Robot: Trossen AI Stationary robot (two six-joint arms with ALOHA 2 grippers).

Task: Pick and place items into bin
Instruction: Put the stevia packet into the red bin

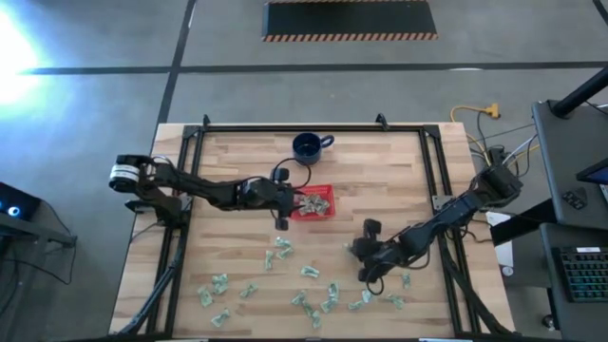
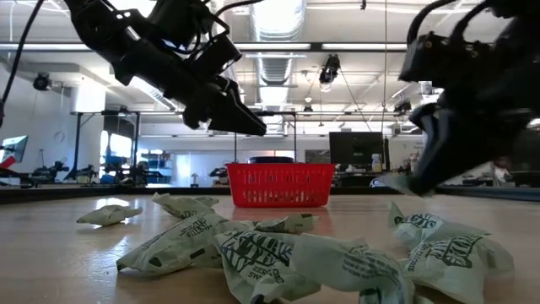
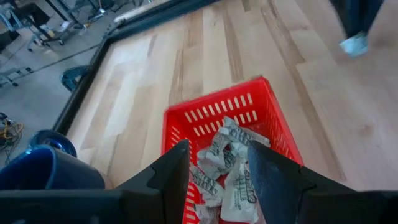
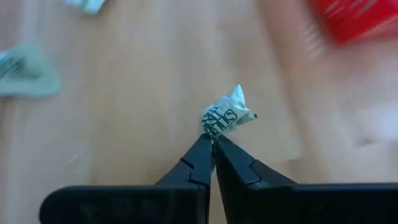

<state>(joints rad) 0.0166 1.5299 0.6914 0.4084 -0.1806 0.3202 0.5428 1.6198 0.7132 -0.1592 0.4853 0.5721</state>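
Pinching one wrapper (image 4: 225, 117) at the right gripper's (image 4: 213, 142) jaw tips.

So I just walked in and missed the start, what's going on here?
Two arms are moving wrappers into the red bin. The left gripper hovers open over the bin, which already holds several. The right gripper has its jaws shut on one wrapper near the table. Many wrappers remain scattered.
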